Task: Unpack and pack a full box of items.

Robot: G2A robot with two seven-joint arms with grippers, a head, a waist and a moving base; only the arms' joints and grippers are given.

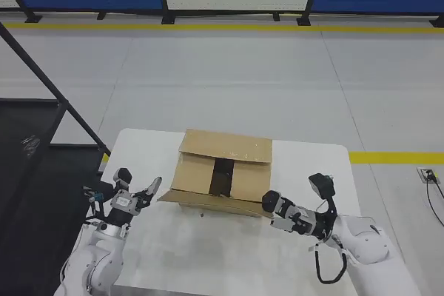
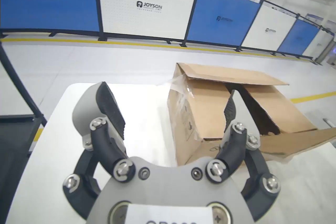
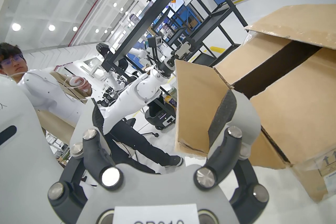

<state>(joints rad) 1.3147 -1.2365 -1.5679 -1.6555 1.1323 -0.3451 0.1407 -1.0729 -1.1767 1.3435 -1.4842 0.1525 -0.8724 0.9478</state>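
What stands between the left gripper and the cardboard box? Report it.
Nothing visible does. The left gripper, open, faces the cardboard box at its near corner, with just the white table surface between them. The box's folded-out flap lies off to one side of that path.

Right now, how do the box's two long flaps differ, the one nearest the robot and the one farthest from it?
The near flap is folded outward and juts toward the robot. The far flap is only part-raised and leans over the opening. The open right hand sits at the near flap's end, while no hand is by the far flap. Both flaps are plain brown cardboard on the same box.
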